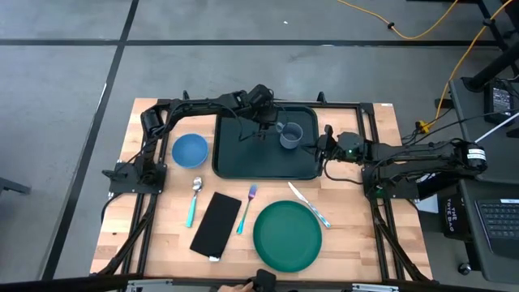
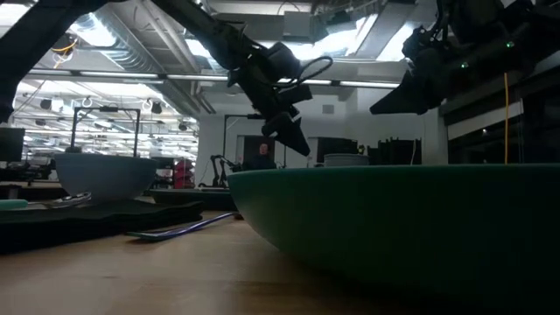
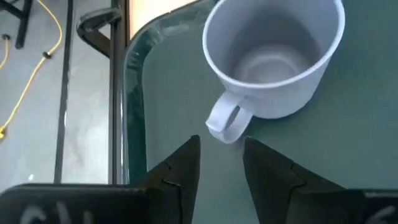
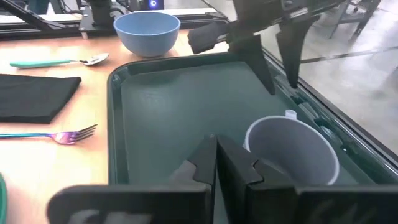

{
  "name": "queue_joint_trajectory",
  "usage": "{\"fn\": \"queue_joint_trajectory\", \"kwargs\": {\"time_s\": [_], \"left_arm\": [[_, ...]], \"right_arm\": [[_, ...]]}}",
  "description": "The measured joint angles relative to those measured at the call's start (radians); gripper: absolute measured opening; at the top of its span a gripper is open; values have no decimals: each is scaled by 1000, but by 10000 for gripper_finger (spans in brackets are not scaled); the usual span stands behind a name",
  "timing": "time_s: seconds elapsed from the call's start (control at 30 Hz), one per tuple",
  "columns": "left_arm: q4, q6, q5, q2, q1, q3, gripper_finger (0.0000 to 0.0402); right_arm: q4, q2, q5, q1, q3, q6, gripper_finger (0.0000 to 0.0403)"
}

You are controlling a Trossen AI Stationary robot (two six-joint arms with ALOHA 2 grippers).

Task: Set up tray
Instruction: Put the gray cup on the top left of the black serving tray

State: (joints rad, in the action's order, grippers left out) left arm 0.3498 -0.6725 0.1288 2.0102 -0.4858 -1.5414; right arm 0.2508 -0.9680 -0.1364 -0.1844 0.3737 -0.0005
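Wooden counter (image 1: pixel 349 243) is seen carrying the tray (image 1: pixel 235 158), dark green, rimmed and round-cornered, directly beneath the left gripper (image 3: pixel 221 163), whose fingers are parted narrowly. A grey mug (image 3: pixel 277 53) stands just ahead, and could be tipped if its handle is clipped. The right gripper (image 4: pixel 216 163) is held closed and empty beside the mug.
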Motion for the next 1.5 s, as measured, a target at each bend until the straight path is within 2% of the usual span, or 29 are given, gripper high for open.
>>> {"fn": "queue_joint_trajectory", "kwargs": {"time_s": [0.3, 0.47, 0.57, 0.7, 0.87, 1.0, 1.17, 1.5], "left_arm": [[-24, -21, 13, 0, -1, 0, 114], [-47, -5, 10, 7, 7, 0, 114], [-61, -7, -18, 36, 16, 2, 114], [-92, -44, -115, 76, 34, 2, 113], [-126, -48, -123, 95, 35, 2, 113], [-177, -49, -152, 106, 35, 2, 113], [-198, -75, -140, 129, 36, 2, 113], [-257, -101, -128, 156, 40, 1, 113]], "right_arm": [[2, 0, 0, 0, 0, 19, 5], [1, 0, 0, 0, 0, 24, 17], [1, 0, 5, 0, 0, 25, 23], [1, 0, 8, 0, 0, 25, 16], [-2, 0, 8, 7, 0, 25, 5], [-2, 0, 8, 8, 0, 25, 14], [-10, 0, 8, 8, 0, 32, 26], [-44, 0, 7, 8, 0, 48, 5]]}}
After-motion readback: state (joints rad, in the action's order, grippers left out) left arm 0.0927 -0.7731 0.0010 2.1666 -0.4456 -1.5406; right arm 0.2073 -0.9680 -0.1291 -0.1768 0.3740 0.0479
